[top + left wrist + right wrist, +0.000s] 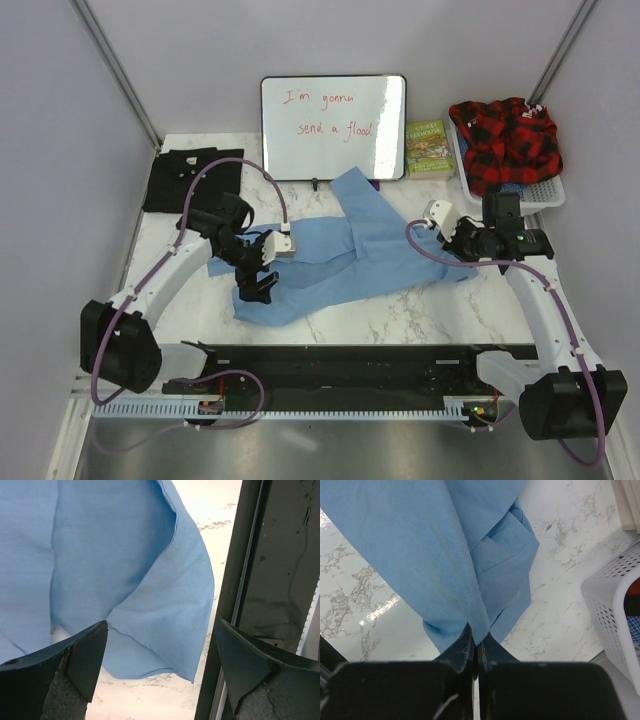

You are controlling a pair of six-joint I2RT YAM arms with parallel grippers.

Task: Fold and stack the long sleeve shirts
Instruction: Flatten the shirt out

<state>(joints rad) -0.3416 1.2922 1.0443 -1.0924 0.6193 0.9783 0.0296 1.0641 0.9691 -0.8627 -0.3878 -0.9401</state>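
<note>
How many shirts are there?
3: a light blue shirt spread mid-table, a folded black shirt at the far left, a red plaid shirt in the white basket, which may hide more.

Whiteboard (333,127), book (428,148), basket (545,190)

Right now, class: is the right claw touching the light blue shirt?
Touching. The right wrist view shows the right claw shut on a pinched fold of the light blue shirt.
</note>
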